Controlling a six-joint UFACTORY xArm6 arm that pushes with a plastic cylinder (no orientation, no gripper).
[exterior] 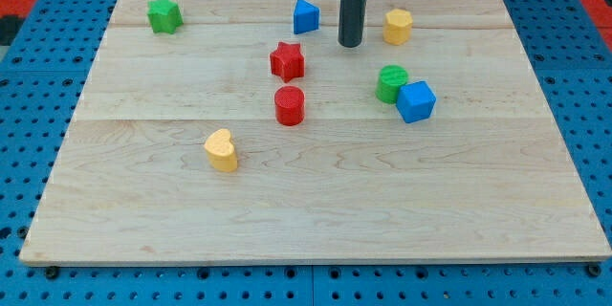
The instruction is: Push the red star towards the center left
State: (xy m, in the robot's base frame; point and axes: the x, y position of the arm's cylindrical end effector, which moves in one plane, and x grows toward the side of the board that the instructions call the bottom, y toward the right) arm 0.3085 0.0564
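Observation:
The red star (286,60) lies on the wooden board (316,201), a little above the board's middle. My tip (350,44) stands to the star's upper right, apart from it, between the blue triangular block (305,16) and the yellow hexagonal block (398,26). A red cylinder (289,106) sits just below the star.
A green star (164,14) lies at the top left. A yellow heart (221,150) lies left of centre, lower down. A green cylinder (390,83) touches a blue cube (416,101) at the right. Blue pegboard surrounds the board.

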